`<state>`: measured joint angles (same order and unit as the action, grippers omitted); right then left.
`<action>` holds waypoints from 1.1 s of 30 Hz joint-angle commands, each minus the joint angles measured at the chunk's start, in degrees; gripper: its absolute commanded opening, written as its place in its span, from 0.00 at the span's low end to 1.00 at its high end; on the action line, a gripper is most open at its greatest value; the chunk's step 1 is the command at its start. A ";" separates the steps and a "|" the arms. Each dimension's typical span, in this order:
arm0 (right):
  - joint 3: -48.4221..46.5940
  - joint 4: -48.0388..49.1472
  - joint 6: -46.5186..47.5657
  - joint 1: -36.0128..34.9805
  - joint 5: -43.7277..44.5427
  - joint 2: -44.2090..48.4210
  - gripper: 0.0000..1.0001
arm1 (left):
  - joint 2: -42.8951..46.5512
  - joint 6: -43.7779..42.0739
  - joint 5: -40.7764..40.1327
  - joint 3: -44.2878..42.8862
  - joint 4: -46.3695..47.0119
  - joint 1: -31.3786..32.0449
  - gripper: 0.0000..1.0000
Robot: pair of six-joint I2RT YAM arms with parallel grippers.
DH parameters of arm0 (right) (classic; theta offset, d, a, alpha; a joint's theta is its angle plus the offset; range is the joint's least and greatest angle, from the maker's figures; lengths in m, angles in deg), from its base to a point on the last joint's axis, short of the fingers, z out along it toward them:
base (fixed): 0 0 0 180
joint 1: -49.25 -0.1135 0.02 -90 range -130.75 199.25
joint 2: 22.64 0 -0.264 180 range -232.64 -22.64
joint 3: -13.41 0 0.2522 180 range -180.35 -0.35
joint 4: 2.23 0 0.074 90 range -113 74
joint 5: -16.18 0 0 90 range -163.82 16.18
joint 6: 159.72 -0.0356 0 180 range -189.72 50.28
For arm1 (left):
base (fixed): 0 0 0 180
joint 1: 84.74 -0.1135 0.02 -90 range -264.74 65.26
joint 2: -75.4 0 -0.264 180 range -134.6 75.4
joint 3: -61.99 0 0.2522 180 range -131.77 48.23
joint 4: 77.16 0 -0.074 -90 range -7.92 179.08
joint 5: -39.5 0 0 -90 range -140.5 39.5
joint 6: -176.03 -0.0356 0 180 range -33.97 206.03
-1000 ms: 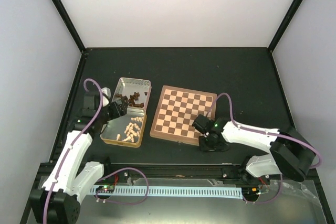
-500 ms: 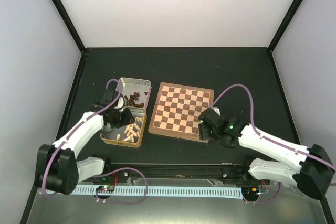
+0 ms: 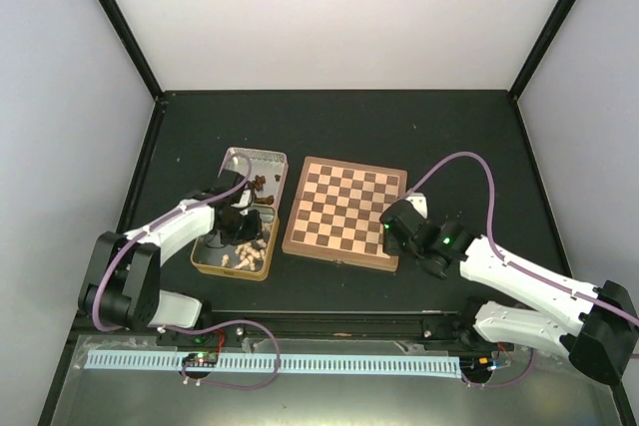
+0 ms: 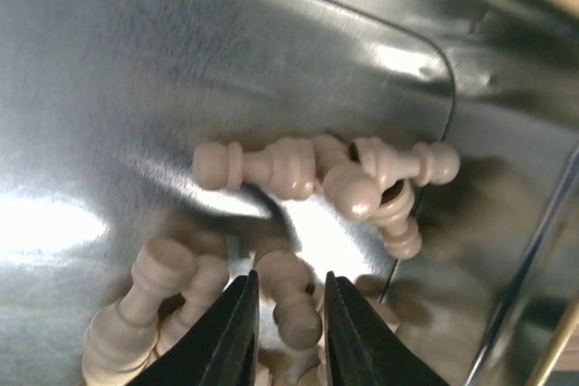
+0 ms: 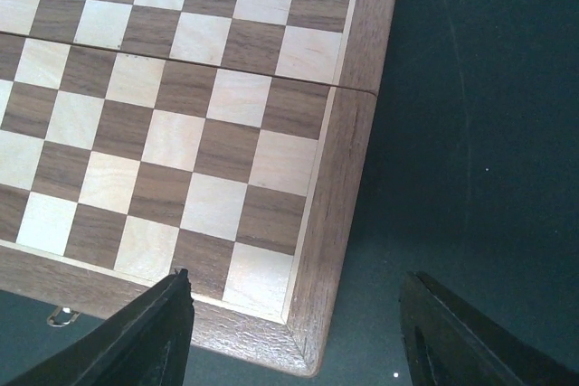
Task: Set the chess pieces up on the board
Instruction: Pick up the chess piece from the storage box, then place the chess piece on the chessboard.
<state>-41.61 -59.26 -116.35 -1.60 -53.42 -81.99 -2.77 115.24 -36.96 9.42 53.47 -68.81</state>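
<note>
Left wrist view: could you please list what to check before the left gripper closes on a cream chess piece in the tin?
1. Left gripper open: ok.
2. Cream turned wooden chess piece between its fingers: ok.
3. Neighbouring cream pieces clear of fingers: not ok, crowded.
4. Tan-and-brown wooden chessboard free of pieces: ok.
5. Right gripper open, empty: ok.

Checkered board (image 3: 344, 212) flat, chess pieces (image 3: 247, 244) heaped leftward
</note>
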 commanded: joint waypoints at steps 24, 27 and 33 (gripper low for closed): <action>-1.30 6.70 -2.49 0.96 4.62 6.34 0.62 | 15.90 -4.17 -1.55 -10.25 -7.52 3.62 0.04; -0.42 7.27 -4.28 1.15 3.30 7.60 0.62 | 16.24 -4.17 0.91 -11.47 -4.76 6.15 0.04; 1.94 9.65 -6.87 3.58 -1.74 7.86 0.63 | 7.89 -4.21 -0.89 -15.59 -0.71 13.93 0.04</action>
<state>-41.39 -52.97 -120.40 0.54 -52.43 -74.15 10.48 111.72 -38.19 -2.10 49.27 -58.74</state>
